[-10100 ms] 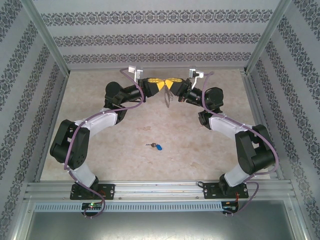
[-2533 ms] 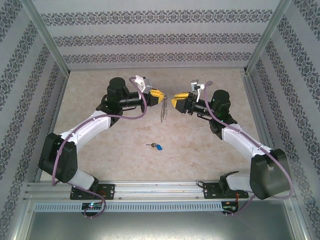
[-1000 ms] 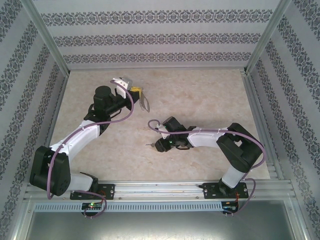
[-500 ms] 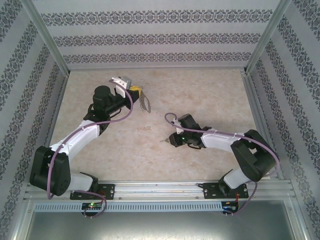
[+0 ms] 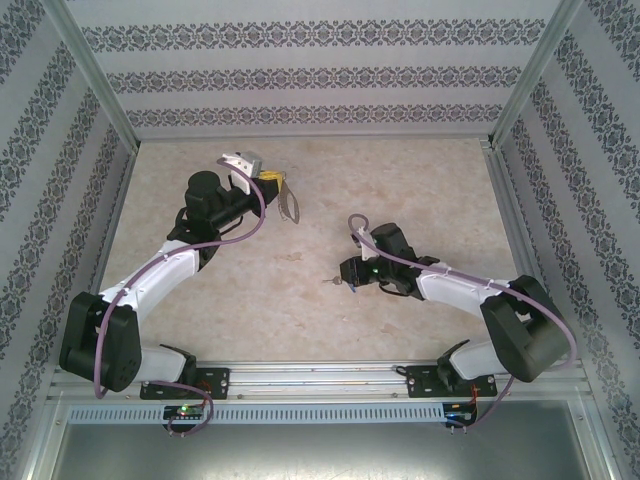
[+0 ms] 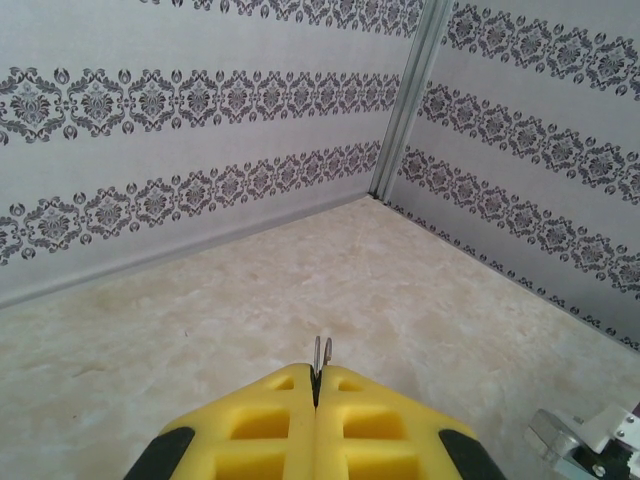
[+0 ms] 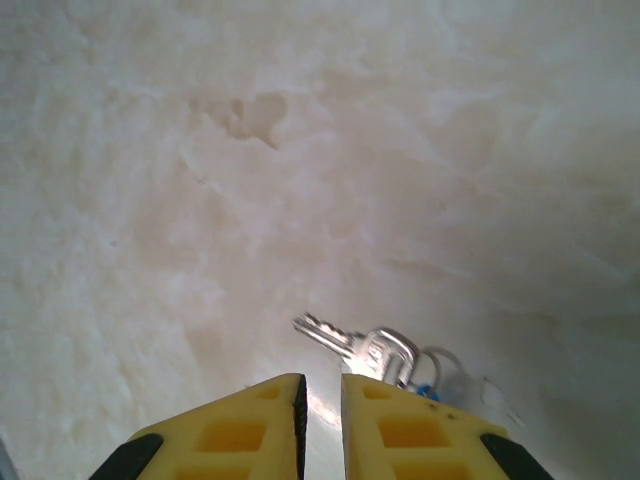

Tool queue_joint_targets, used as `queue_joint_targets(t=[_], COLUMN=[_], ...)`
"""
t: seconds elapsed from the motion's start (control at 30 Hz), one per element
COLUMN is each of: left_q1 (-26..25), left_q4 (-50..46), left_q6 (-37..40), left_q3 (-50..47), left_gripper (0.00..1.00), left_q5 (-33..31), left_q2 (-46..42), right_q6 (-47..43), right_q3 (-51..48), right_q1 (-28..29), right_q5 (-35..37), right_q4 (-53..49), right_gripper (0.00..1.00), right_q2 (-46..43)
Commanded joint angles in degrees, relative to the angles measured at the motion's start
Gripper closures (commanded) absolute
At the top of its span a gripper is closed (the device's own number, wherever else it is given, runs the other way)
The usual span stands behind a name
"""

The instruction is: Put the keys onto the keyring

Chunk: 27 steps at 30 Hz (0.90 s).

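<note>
On the beige marbled desk [image 5: 430,180], one set of keys [image 5: 331,281] is counted: a single small silver key joined to a single blue tag [image 7: 425,388]. It is found near the middle, just beside the right end effector [image 5: 350,274]. From the right wrist, the keys are seen at the tip of one yellow finger, by which most of the tag is hidden. The fingers are drawn nearly together with a thin slit between; the keys are not pinched. One grey keyring [image 5: 291,206] is pinched by the pressed-together left end effector [image 5: 270,181], well apart from the keys, with bare desk between. Two arms are counted. The desk is enclosed by patterned walls [image 5: 300,75].
</note>
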Motion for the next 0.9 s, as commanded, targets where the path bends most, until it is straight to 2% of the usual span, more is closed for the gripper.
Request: queue_joint_targets(t=[0.0,0.3,0.43,0.63,0.73,0.77,0.87], left_q1=[0.48,0.56,0.52,0.52,0.49,0.55,0.5], left_q4=[4.21,4.34,4.66,5.4,5.9,6.14,6.12], left_q6=[-1.09,-0.98,-1.27,-1.89,-2.14,-2.13,-2.32], left_q3=[0.2,0.38,0.46,0.31,0.03,-0.13,-0.05], left_gripper=[1.0,1.0,1.0,1.0,1.0,1.0,1.0], left_q5=[1.32,1.21,1.46,1.53,1.52,1.49,1.66], left_q2=[-0.37,0.02,0.34,0.54,0.44,0.49,0.57], right_q6=[1.83,3.1,3.18,1.29,0.52,0.57,0.68], right_q3=[1.97,-2.21,-4.54,-3.8,-1.82,-0.77,2.71], right_q1=[-0.55,4.11,4.46,1.76,-0.56,-1.33,-3.11], right_q5=[-3.52,-6.08,-5.48,-2.85,-0.7,0.22,0.99], right_q4=[2.6,1.49,0.56,-3.47,-4.89,-5.18,-4.51], right_gripper=[0.8,0.78,0.77,0.71,0.63,0.58,0.56], right_q2=[0.7,1.82,1.25,2.62,3.89,4.61,7.68])
